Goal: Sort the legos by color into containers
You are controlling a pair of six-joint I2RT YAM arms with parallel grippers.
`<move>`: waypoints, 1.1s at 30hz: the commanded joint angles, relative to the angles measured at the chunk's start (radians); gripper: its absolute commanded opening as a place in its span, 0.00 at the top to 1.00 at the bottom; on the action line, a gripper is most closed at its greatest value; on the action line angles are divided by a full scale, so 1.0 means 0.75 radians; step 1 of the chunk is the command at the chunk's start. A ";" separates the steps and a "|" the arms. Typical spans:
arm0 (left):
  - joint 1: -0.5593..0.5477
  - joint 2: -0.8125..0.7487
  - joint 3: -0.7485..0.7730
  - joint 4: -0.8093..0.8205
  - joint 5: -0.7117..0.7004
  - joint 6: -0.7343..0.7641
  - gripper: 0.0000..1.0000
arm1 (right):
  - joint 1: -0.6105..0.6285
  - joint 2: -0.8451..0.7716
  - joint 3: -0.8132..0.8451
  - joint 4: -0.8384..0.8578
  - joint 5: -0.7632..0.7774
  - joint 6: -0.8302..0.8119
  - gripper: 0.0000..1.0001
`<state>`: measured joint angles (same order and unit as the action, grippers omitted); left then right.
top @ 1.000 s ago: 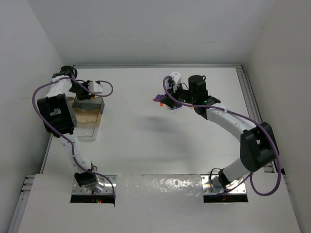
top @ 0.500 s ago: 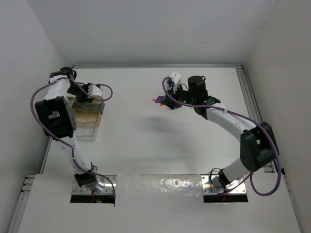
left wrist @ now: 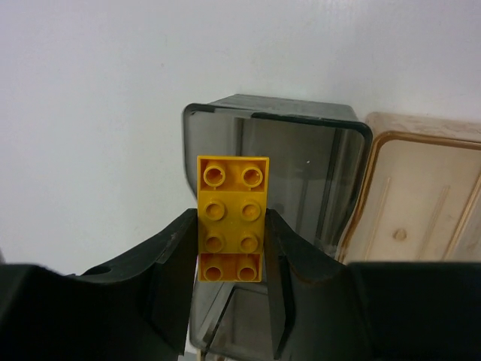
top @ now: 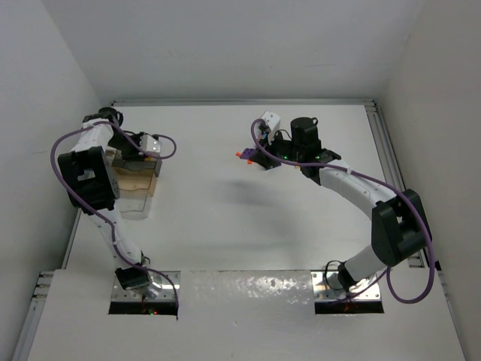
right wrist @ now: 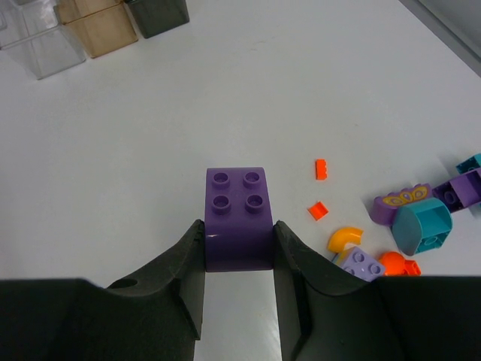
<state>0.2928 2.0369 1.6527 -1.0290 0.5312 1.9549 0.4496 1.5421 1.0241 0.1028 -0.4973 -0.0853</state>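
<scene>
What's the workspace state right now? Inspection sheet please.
Surface: white table.
Job's things: yellow brick over dark grey bin, tan bin beside it; purple brick; loose legos on the table, right of it in the wrist view.
Clutter: nothing seen.
Grippers: left gripper shut on yellow brick; right gripper shut on purple brick.
Cables: purple cable loops along each arm.
Surroundings: white walls on three sides; metal rail at right edge.

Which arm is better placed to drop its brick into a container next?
Left: the left gripper holds a yellow brick right by the dark container; the right gripper holds a purple brick far away.
</scene>
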 commanded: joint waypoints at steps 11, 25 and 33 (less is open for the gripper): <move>-0.024 0.078 0.017 0.108 -0.027 -0.064 1.00 | 0.012 -0.044 0.027 0.045 0.015 0.003 1.00; -0.026 0.066 0.026 0.100 -0.048 -0.056 0.66 | 0.014 -0.052 0.032 0.012 0.021 -0.019 1.00; -0.024 0.006 0.060 0.124 -0.048 -0.081 0.37 | 0.012 -0.054 0.052 0.006 0.000 -0.013 1.00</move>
<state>0.2829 2.0953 1.6569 -0.9474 0.4664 1.8801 0.4496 1.5417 1.0241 0.0944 -0.4774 -0.0868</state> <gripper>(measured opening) 0.618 0.351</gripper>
